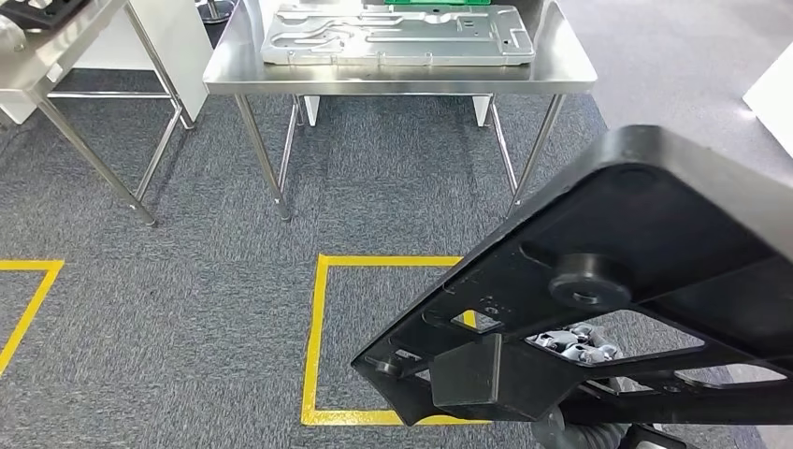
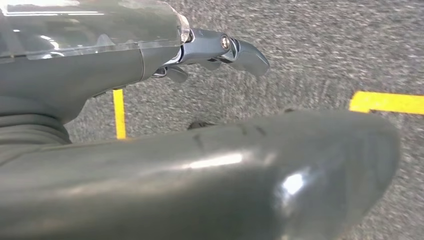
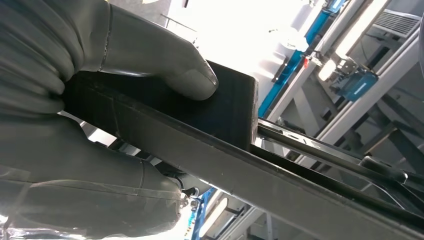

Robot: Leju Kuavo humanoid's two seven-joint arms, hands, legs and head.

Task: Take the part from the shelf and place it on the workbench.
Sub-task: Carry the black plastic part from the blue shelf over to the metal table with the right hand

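The part [image 1: 617,281], a black flat frame with cut-outs and a round boss, is held in the air by the right hand [image 3: 75,100], tilted, its far corner raised. In the right wrist view the thumb [image 3: 165,65] presses on a black block of the part while the fingers [image 3: 90,200] wrap beneath its long edge, a firm clasp. The head view shows silver finger parts [image 1: 570,341] through an opening in the frame. The left hand [image 2: 220,50] hangs over grey carpet [image 2: 325,45] with yellow tape lines [image 2: 387,102]; its fingers are loosely curled, holding nothing. Ahead, well apart from the part, a steel table [image 1: 393,79] carries a grey metal panel [image 1: 397,36].
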